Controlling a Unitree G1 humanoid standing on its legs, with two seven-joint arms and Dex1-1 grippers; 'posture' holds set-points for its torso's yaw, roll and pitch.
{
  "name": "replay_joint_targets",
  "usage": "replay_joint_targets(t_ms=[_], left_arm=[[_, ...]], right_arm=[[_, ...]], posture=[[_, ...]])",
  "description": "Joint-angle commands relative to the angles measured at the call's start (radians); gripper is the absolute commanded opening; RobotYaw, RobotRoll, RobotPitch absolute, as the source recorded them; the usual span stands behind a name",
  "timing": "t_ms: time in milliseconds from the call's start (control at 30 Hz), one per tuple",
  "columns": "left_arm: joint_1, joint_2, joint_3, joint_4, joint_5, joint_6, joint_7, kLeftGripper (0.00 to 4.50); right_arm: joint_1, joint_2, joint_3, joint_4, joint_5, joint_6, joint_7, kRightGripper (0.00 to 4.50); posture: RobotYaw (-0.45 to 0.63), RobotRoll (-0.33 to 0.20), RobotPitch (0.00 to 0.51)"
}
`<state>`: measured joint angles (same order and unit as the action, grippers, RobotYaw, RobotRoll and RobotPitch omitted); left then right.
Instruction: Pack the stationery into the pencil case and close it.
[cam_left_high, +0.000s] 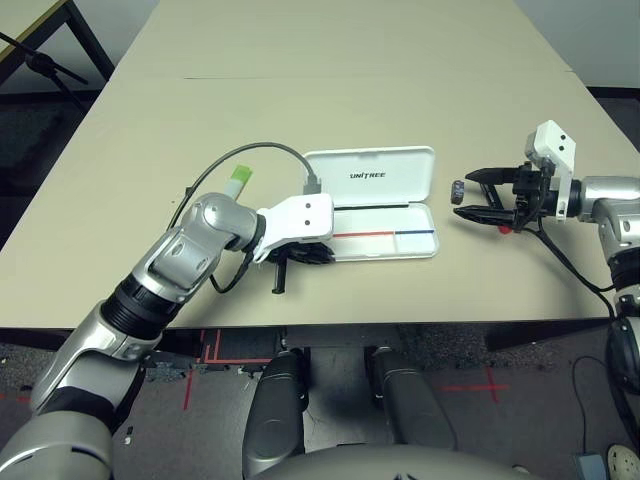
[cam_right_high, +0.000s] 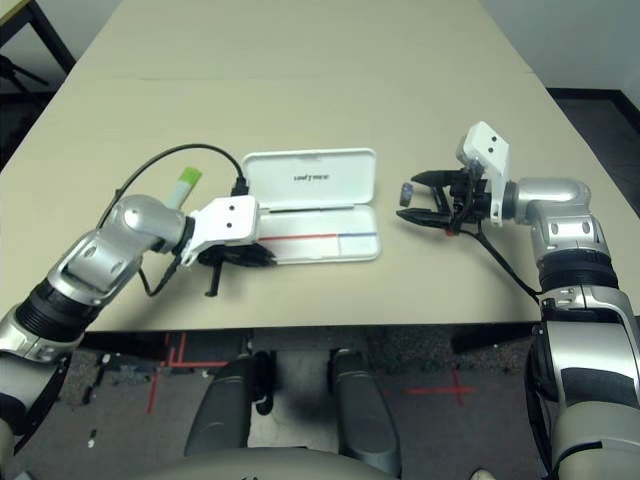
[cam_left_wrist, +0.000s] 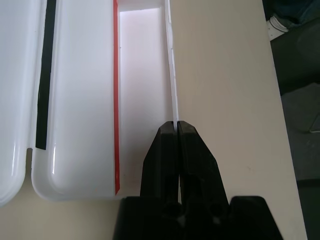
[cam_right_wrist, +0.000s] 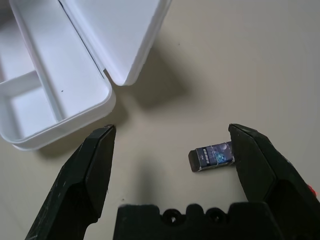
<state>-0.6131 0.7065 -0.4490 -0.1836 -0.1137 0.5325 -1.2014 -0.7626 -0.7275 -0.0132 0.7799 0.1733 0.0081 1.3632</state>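
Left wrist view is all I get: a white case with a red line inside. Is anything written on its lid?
Observer: Yes, the raised lid reads "UNITREE" in black.
Visitor: Lovely! And is there anything lying beyond the case that could go in it?
Observer: A green-and-white highlighter lies on the table, partly behind the robot's left arm.
Visitor: What about the other arm, is it holding something?
Observer: No, the right jaws stand open, with a small dark block between them, ungripped.
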Motion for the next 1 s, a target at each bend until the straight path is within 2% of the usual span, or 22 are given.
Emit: replay_joint_targets(t_ms=[33,600,733,1000], left_arm=[[0.015,0.008,0.004,-0.015,0.000,0.000,-0.008,0.03],[0.044,0.022,-0.002,-0.035,0.001,0.043,-0.020,0.03],[0.044,0.020,-0.003,-0.031,0.006,0.039,-0.015,1.07],[0.053,0.025,0.027,-0.077,-0.022,0.061,-0.010,4.20]], right_arm=[[-0.005,0.004,0.009,0.018,-0.013,-0.016,0.003,4.50],[-0.015,0.012,0.008,0.037,-0.027,-0.039,-0.004,4.50],[-0.018,0.015,0.009,0.045,-0.031,-0.046,-0.006,4.50],[-0.037,0.023,0.013,0.073,-0.038,-0.063,-0.009,4.50]], posture=[[0.01,0.000,0.167],[0.01,0.000,0.165],[0.01,0.000,0.160],[0.03,0.000,0.146]])
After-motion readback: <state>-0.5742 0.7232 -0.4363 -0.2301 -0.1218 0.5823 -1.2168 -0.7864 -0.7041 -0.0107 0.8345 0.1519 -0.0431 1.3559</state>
